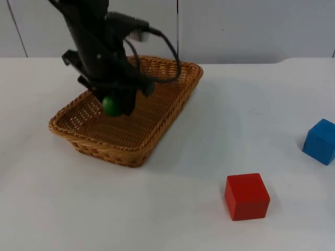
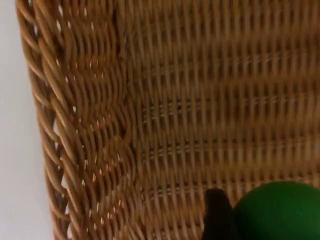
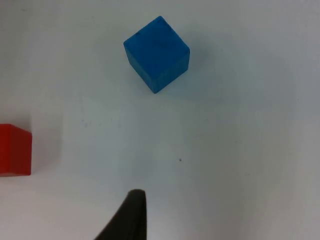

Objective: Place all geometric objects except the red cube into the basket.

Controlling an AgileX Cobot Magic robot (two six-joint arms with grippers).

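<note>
Currently the left claw (image 1: 112,104) is over the wicker basket (image 1: 157,125), closed on a green ball (image 1: 111,105). In the left wrist view the green ball (image 2: 280,212) sits against a black fingertip (image 2: 217,215), above the woven basket floor (image 2: 210,100), near the basket's side wall. The basket rests on the white counter (image 1: 172,209). The red cube (image 1: 246,196) stands on the counter, well apart from the basket. The blue cube (image 1: 320,141) stands on the counter farther right. In the right wrist view, the blue cube (image 3: 157,54) and part of the red cube (image 3: 15,150) lie below the right claw (image 3: 131,220); whether that claw is open or closed cannot be told.
</note>
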